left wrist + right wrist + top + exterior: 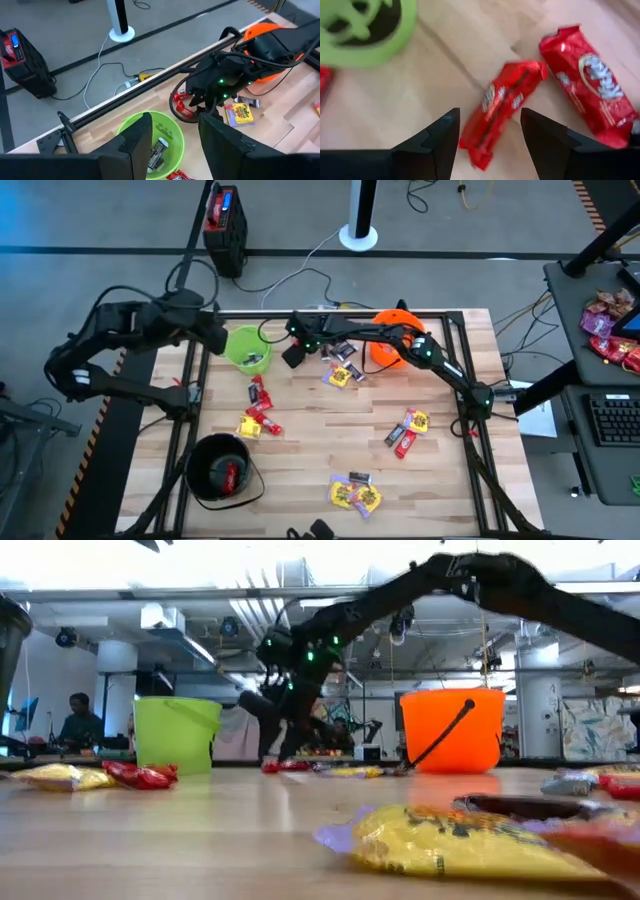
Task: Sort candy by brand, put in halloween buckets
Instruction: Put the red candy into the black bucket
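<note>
Fingers of the right gripper [490, 135] are standing wide apart, hanging over a red candy [501, 110] that is lying on the table [320, 440] just beside the lime green bucket [247, 347], holding nothing. Left gripper [175, 145] fingers are also spread and empty, hovering above that green bucket. Orange bucket [390, 340] and black bucket [218, 468] are sitting farther from it.

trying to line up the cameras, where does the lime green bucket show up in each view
High view: the lime green bucket sits at the table's far left, beside the left gripper.
Low view: it stands at the left, the orange bucket to its right.
Left wrist view: bottom centre, behind that arm's open fingers, dark candy inside.
Right wrist view: its rim fills one corner.
Shared landmark: the right gripper over red candy beside it.
</note>
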`<state>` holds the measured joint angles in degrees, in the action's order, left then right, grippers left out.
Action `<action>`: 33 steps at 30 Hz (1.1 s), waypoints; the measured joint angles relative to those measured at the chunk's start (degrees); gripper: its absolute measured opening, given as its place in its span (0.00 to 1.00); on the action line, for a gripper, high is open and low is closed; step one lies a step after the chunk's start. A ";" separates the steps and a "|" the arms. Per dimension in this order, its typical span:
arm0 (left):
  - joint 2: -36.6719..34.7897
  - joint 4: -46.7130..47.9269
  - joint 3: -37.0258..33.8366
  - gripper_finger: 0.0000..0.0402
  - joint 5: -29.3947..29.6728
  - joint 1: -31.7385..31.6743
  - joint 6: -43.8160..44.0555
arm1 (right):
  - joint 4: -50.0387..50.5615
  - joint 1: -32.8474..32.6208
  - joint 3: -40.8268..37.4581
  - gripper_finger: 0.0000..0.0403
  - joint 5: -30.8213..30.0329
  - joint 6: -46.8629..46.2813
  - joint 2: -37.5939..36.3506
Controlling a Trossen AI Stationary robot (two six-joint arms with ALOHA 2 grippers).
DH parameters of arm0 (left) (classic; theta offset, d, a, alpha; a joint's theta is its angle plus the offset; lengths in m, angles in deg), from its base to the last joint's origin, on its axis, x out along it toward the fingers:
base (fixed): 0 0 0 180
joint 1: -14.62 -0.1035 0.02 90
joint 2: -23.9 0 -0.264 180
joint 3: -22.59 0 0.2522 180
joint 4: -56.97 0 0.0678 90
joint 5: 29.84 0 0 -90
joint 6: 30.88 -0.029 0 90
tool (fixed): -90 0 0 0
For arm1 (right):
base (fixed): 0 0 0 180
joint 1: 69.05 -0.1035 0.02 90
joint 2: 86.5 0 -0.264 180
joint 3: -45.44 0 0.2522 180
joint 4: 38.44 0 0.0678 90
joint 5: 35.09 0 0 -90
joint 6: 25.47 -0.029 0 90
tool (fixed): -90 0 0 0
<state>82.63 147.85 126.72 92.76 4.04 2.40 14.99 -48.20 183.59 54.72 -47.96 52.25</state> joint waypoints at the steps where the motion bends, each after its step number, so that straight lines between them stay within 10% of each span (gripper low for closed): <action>1: -0.48 0.23 -0.02 0.36 0.05 -0.01 0.00 | -0.11 -0.02 0.01 0.50 -0.53 -0.54 0.04; 24: -0.76 0.00 -0.07 0.36 0.49 -0.01 -3.55 | 7.45 -0.04 -1.86 0.08 8.31 1.89 -1.92; 33: -0.97 -8.91 -3.74 0.36 -26.31 0.03 -18.69 | 19.64 -1.09 -2.83 0.08 21.15 24.14 -16.25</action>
<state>81.66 138.95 122.98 66.45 4.07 -16.29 34.63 -49.29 180.76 75.87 -23.83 36.00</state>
